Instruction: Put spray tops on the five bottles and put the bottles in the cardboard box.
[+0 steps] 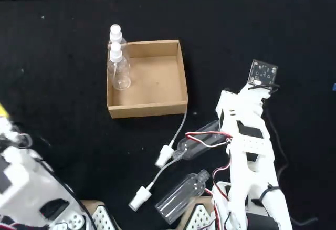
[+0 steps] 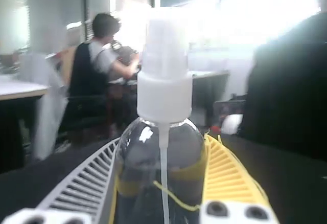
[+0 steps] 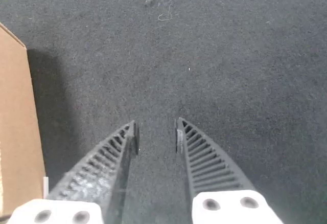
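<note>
Two capped bottles (image 1: 119, 68) in cardboard box (image 1: 147, 109) — apparently | left gripper (image 2: 162, 141) clasps topped bottle (image 2: 164, 106) | right gripper (image 3: 156, 132) spread apart

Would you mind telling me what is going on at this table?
The left gripper holds a bottle with its spray top on. Two capped bottles stand in a corner of the cardboard box. Two uncapped bottles and two loose spray tops lie on the table nearby. The right gripper is open above the table, beside the box.

The held bottle (image 2: 153, 155) is cut off below its shoulder.
</note>
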